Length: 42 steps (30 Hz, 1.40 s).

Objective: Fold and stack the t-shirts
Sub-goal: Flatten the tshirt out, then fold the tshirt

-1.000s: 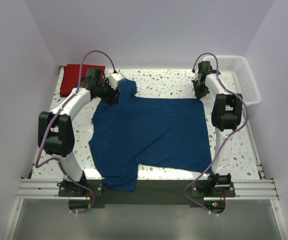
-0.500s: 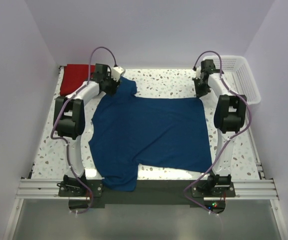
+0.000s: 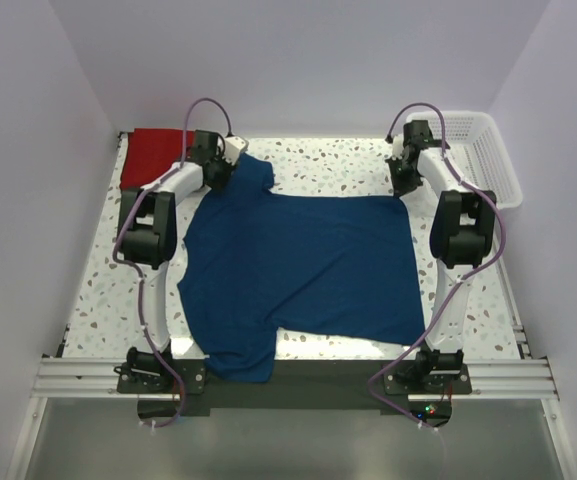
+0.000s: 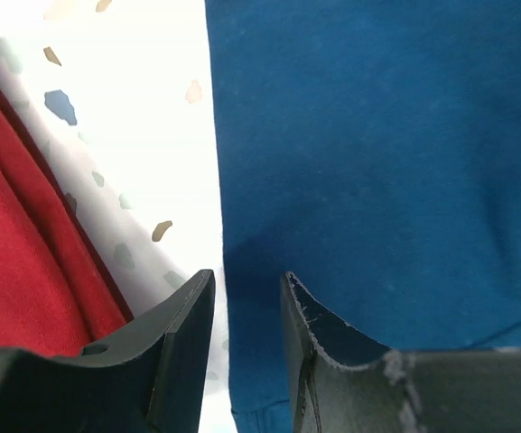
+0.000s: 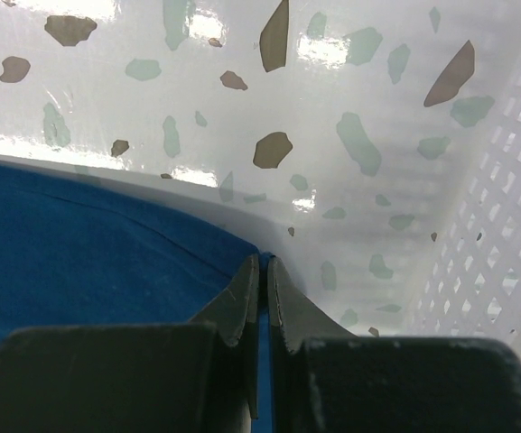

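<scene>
Your left arm hides part of the red shirt (the right gripper swallows a corner of the navy shirt).

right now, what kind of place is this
Probably a robot test booth, not a home: a left arm and right arm bolted to a metal rail, plain walls boxing in a speckled table, with a blue shirt, red shirt and white basket.

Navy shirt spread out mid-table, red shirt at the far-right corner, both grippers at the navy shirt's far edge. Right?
No. The red shirt lies at the far-left corner; the far-right corner holds the white basket, as the top external view shows. The navy shirt is spread out mid-table, with the left gripper and right gripper at its far edge.
</scene>
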Available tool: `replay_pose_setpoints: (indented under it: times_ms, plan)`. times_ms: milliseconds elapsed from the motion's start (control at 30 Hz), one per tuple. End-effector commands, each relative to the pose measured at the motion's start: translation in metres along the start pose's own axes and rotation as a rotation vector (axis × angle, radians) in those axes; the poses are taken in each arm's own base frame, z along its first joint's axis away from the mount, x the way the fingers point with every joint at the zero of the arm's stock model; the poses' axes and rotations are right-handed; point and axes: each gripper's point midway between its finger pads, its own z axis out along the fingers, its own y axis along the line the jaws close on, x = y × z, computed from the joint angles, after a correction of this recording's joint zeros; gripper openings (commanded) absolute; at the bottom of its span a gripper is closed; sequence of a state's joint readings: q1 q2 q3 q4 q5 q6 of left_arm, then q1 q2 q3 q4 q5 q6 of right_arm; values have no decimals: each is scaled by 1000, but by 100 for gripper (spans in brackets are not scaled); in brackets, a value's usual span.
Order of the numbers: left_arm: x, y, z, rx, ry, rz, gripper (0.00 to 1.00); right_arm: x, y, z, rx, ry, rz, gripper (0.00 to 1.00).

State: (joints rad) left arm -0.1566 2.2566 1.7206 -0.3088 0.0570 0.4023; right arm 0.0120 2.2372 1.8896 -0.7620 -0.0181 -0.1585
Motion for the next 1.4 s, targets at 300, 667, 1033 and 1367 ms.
replay_pose_setpoints:
  times_ms: [300, 667, 1033, 1367]
  plan:
    - [6, 10, 20, 16, 13, -65, 40, -17, -4, -19, 7, -69, -21, 0]
    - [38, -7, 37, 191, 110, -233, 38, -19, -3, -18, -2, -65, -26, 0]
    - [45, -7, 32, 225, 135, -281, 10, -23, -2, -19, -12, -64, -43, 0]
    - [-32, 20, -42, 181, -144, -170, 0, -36, -2, -44, -15, -168, -105, 0]
